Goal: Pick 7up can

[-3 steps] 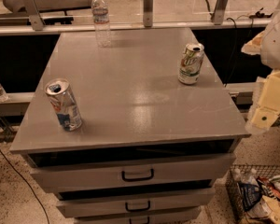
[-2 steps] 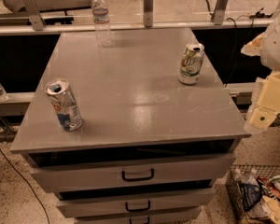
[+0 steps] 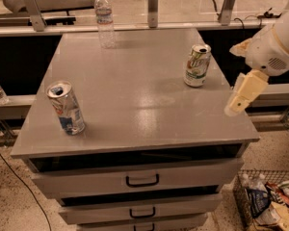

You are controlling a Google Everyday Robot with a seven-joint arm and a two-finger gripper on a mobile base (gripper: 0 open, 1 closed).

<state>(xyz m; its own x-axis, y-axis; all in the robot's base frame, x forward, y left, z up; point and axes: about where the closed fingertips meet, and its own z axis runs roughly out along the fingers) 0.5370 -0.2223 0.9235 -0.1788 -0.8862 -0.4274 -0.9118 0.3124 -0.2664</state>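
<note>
green-white 7up can (image 3: 197,65), cream pincer (image 3: 234,107) beside table (image 3: 135,81)

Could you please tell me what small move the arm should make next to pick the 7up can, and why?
Probably shift the tool leftward in the camera view, toward the 7up can. The tool hangs beside the right edge of the cabinet top, apart from the can, which stands upright near that edge with nothing between them.

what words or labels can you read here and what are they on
None can be read as text.
7up can: green and white label, lettering blurred.
blue, white and red can: print blurred.
water bottle: label too small.
gripper, right of the table: no markings visible.
</note>
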